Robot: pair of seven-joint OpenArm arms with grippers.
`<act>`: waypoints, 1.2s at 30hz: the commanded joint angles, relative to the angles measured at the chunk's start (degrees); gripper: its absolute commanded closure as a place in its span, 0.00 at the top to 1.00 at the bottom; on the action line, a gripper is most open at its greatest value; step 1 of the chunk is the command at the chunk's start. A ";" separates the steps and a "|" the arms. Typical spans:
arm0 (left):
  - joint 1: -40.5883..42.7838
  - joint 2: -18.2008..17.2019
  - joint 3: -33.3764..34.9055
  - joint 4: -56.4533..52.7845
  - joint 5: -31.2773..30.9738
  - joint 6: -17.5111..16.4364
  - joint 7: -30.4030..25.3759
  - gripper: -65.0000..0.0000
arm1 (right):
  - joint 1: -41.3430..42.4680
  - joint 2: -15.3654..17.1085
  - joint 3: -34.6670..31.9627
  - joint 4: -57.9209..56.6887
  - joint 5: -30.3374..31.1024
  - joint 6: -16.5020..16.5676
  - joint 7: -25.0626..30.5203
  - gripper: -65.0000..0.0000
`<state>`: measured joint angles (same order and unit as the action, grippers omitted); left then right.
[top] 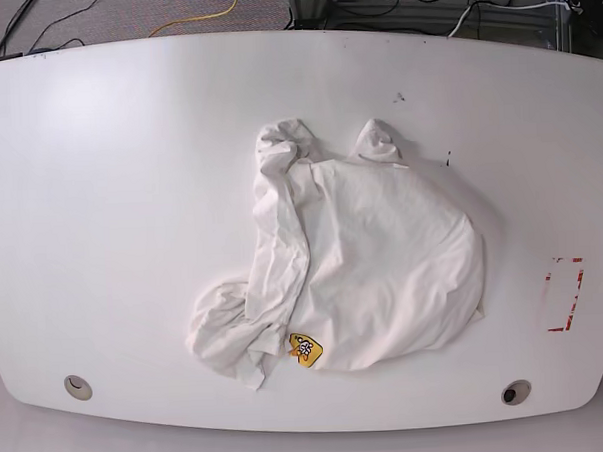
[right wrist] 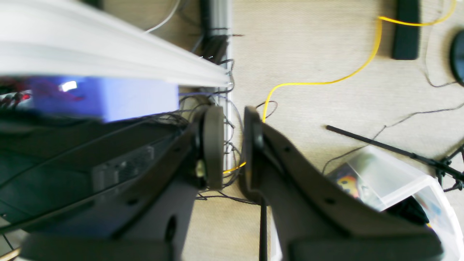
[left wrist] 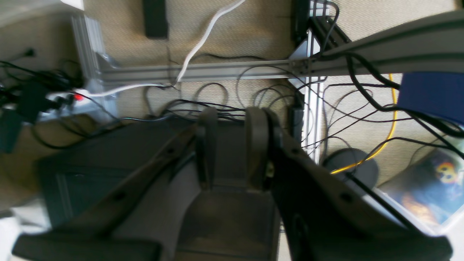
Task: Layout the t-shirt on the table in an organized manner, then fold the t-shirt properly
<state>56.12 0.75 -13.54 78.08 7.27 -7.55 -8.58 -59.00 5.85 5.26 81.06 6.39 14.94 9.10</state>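
Both sets of fingers, left (left wrist: 232, 145) and right (right wrist: 230, 145), hang off the worktop (top: 110, 194), narrowly parted, grasping nothing (neither nearer); the t-shirt (top: 383, 252) lies crumpled mid-worktop.

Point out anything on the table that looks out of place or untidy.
The white cotton t-shirt lies crumpled on the glossy white table: its left side is bunched into a twisted ridge, not spread flat.

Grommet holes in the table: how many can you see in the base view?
2. One grommet hole sits near the front left corner of the table, the other near the front right corner. The t-shirt could hide more.
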 commanded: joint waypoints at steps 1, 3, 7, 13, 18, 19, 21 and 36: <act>3.62 -0.01 -0.13 4.60 -0.28 0.12 -0.78 0.19 | -3.11 0.26 0.33 3.38 0.51 -0.21 1.14 0.15; 5.82 -0.01 -0.04 8.03 -0.28 0.12 -0.78 0.19 | -4.51 0.18 0.33 4.88 0.51 -0.21 1.14 0.15; 9.42 -0.01 0.05 14.44 -2.65 0.12 -0.78 0.19 | -6.54 0.18 0.33 7.69 0.51 -0.21 1.14 0.15; 15.40 -0.62 -0.22 24.38 -10.30 0.12 -0.78 0.19 | -11.46 0.18 0.33 15.78 0.51 -0.21 1.14 0.15; 18.88 -1.68 -0.22 31.41 -13.20 0.12 -0.78 0.19 | -15.06 0.18 0.33 23.25 0.51 -0.21 1.14 0.15; 18.88 -1.59 -0.22 32.38 -13.47 0.12 -0.78 0.19 | -15.68 0.18 0.33 24.83 0.51 -0.21 1.14 0.15; 18.88 -1.41 -0.22 33.52 -13.55 0.12 -0.78 0.19 | -16.00 0.18 0.33 26.94 0.51 -0.21 1.14 0.15; 16.37 -0.62 -2.50 33.96 -13.47 0.21 -1.05 0.19 | -9.26 0.70 6.74 31.87 0.24 0.31 1.14 0.15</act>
<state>72.75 -0.19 -15.44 111.33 -5.89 -7.53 -8.38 -69.41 6.35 11.27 111.83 6.26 15.05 8.29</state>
